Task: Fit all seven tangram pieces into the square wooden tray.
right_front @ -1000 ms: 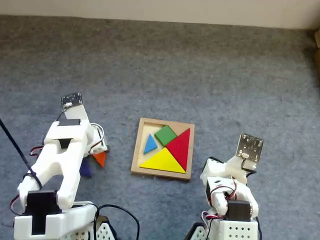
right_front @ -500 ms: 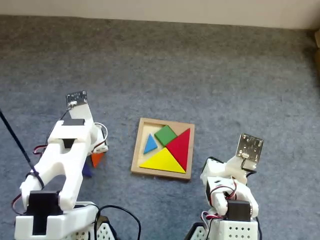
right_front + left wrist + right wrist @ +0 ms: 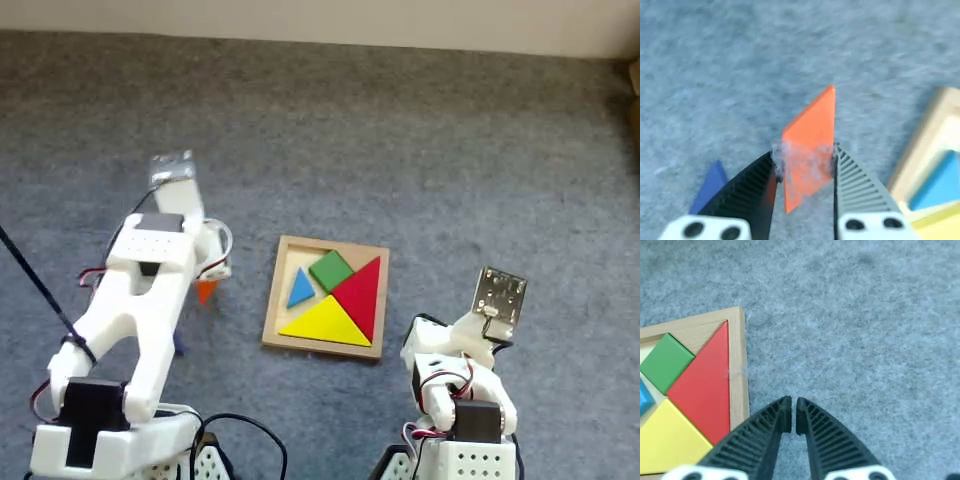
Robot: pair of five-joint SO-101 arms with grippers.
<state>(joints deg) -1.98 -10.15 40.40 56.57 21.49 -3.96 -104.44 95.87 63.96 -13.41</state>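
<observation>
Orange piece [image 3: 810,125] in left pincer [image 3: 805,152], right pincer [image 3: 793,405] closed

The whole surface is covered by a grey short-piled carpet [image 3: 450,150]. A pale strip of wall [image 3: 320,18] is seen along its far edge, evenly lit.

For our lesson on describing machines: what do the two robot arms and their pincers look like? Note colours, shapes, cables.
The left arm and right arm are blocky white shells with black motors and thin red, black and white cables. Each pincer is two tapering ridged fingers on a white base: the left pincer one black, one grey; the right pincer both black.
</observation>
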